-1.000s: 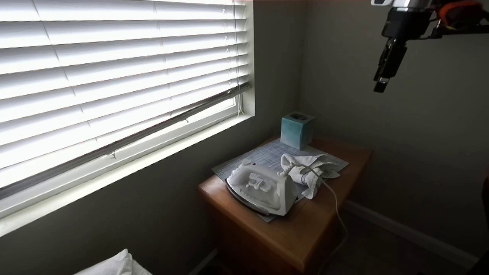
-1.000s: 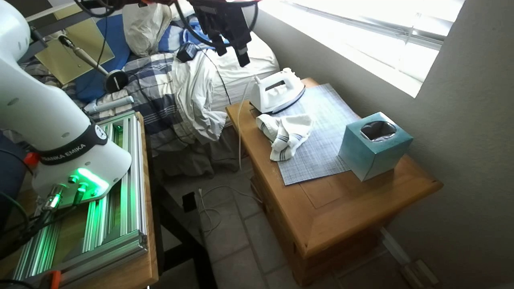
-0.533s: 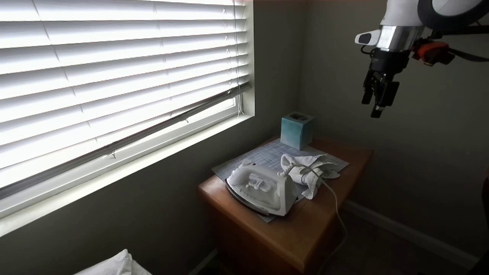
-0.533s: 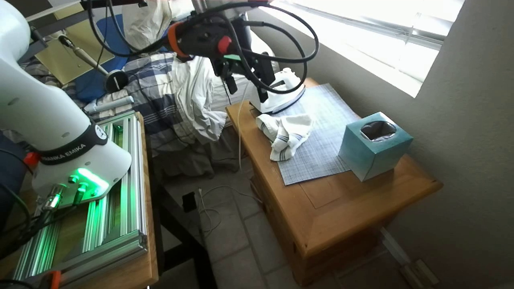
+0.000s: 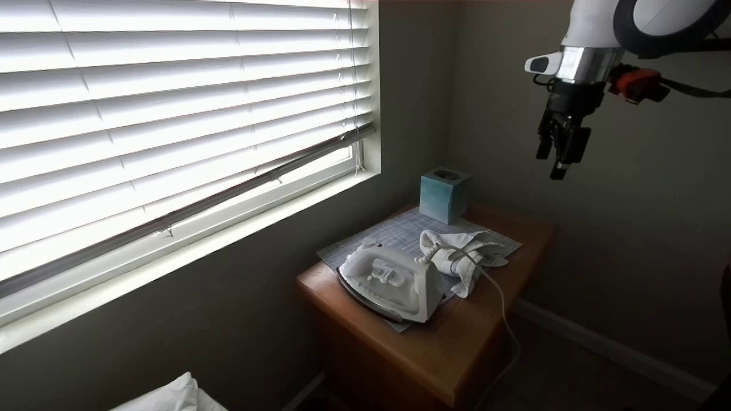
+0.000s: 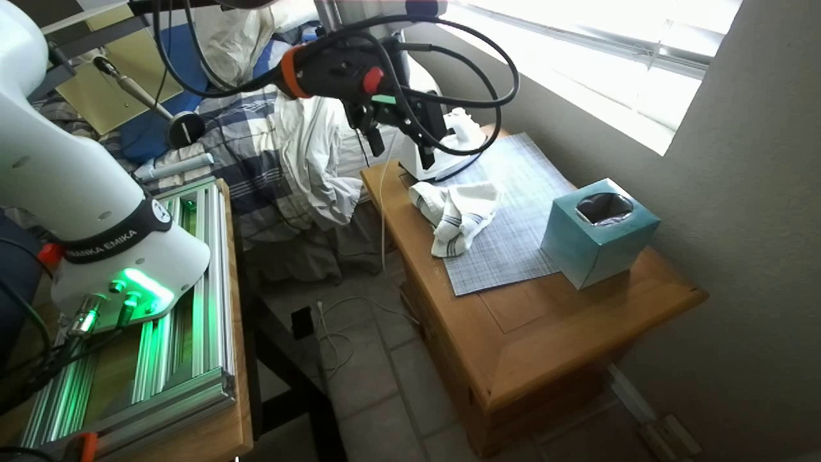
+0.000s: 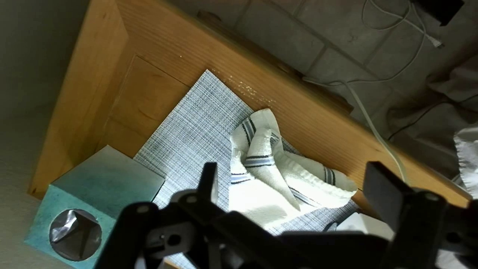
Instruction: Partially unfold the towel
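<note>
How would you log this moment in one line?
black two-fingered end effector: open, raised, holding nothing | crumpled white striped cloth towel: untouched, mostly on grey rectangular woven mat | unfolding: apparently still to do

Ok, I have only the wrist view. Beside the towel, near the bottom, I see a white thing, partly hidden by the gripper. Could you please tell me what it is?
Observer: It is an iron; an exterior view shows nearly all of it.
Operator: Thank you. My view does not tell me the height. Is there contact?
Observer: No. In an exterior view the gripper hangs in the air, well above the towel.
Operator: And near the table, is there something that my picture does not show?
Observer: Yes, an exterior view shows blinds nearby, higher than its top.
</note>
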Controlling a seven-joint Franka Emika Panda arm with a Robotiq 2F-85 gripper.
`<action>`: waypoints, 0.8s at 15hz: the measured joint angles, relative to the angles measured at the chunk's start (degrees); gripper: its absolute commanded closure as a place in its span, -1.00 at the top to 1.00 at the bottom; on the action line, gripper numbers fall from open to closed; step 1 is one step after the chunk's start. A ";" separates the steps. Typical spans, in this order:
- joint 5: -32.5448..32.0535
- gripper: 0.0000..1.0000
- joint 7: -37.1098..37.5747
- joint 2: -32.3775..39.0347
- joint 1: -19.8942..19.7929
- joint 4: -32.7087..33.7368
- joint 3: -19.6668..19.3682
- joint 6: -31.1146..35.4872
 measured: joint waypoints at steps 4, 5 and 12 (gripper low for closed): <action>0.02 1.00 0.07 0.34 -0.07 -0.01 0.35 0.75; 0.02 1.00 0.07 0.96 -0.05 -0.02 0.57 1.71; 0.43 1.00 -0.03 13.33 -0.01 0.98 3.73 17.45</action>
